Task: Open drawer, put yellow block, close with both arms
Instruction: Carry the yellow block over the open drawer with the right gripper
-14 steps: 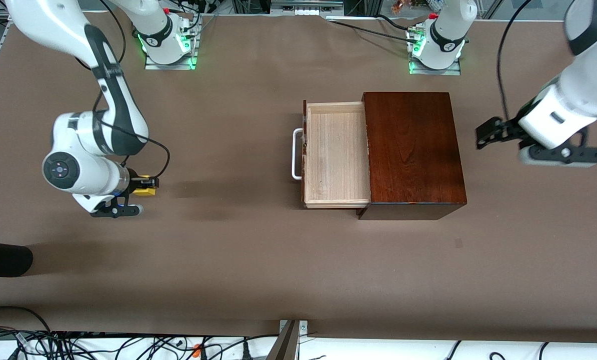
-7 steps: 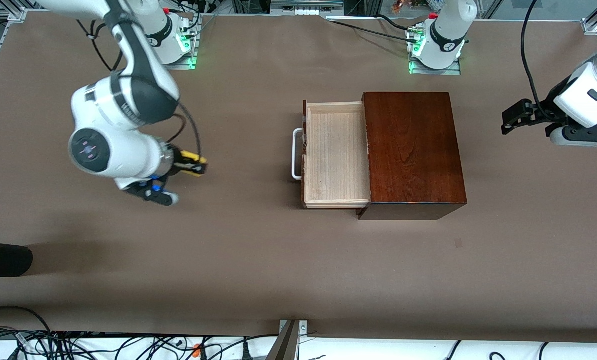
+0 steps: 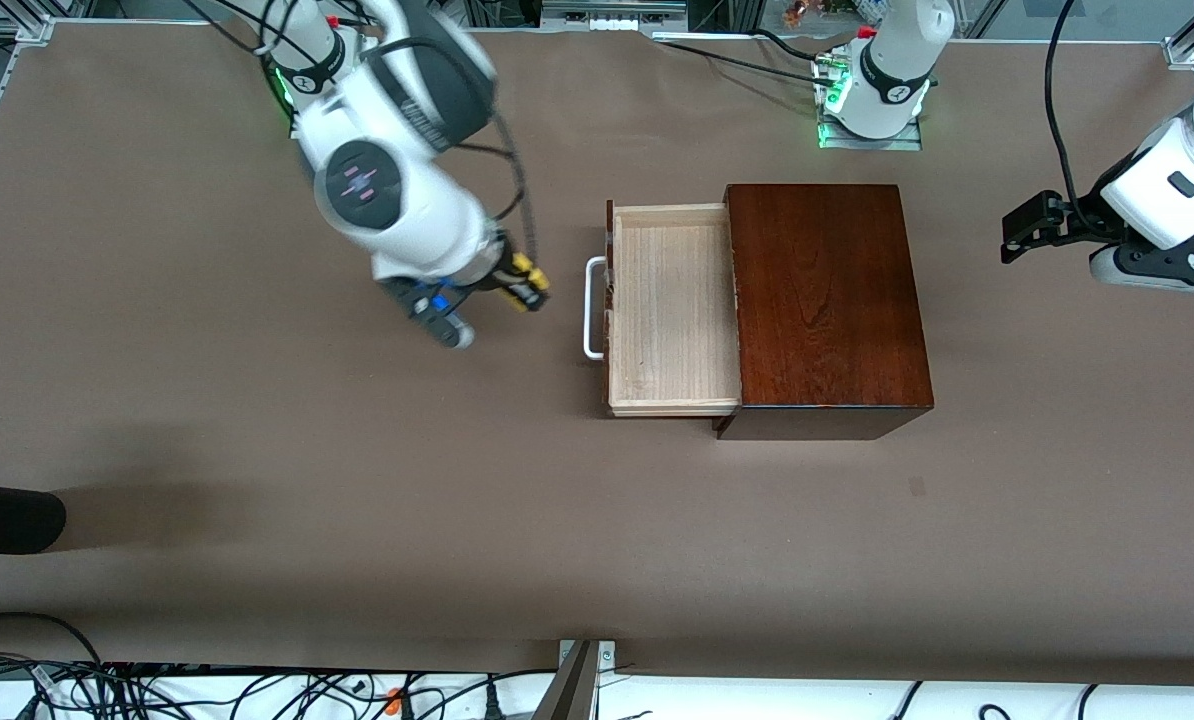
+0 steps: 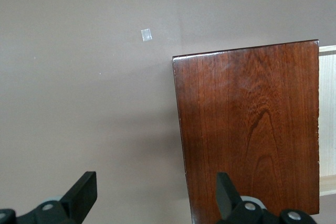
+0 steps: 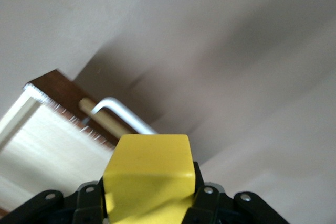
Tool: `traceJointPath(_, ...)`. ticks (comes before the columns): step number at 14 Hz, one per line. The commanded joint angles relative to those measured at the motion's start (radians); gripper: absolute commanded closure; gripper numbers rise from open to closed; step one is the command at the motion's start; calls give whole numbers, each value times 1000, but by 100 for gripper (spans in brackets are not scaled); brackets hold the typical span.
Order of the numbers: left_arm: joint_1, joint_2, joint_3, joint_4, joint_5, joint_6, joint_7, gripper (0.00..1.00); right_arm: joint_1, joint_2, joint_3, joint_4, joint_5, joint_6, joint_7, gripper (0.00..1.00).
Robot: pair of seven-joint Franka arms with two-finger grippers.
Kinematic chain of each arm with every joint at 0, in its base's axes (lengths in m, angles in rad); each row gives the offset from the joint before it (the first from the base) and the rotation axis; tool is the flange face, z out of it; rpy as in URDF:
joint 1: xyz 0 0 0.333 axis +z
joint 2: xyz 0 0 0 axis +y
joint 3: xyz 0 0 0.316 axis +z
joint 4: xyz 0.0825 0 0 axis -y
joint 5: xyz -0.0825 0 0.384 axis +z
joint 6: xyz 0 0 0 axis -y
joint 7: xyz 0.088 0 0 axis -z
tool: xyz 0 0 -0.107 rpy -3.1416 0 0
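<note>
Yellow block is clamped in the right hand, over bare bench just beside the drawer handle; the left hand waits spread wide, holding nothing.

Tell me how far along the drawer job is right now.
Opening looks done: the drawer stands pulled out, empty. In hand: the right pincer grips the yellow block over the table beside the handle. Left: drop it in, then close. The left pincer waits open past the box.

No readable text anywhere here: nothing printed on the drawer, nothing on the yellow block, and the small round marks on the arm bases are too tiny to make out.
</note>
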Motion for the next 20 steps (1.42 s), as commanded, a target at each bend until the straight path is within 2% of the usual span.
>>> traceJointPath(1, -1, -9, 6, 6, -6, -16, 41, 0, 76, 34, -6, 32, -11, 82, 264, 79)
traceJointPath(4, -2, -7, 5, 8, -6, -14, 39, 0, 171, 69, -7, 32, -29, 137, 430, 79)
traceJointPath(8, -2, -6, 5, 8, -6, -14, 39, 0, 267, 179, -9, 30, -147, 226, 573, 79)
traceJointPath(18, -2, -6, 5, 9, -12, -13, 33, 0, 284, 253, -11, 29, -140, 309, 658, 77)
traceJointPath(20, -2, -6, 5, 9, -17, -11, 31, 0, 271, 258, -10, 29, -128, 310, 665, 73)
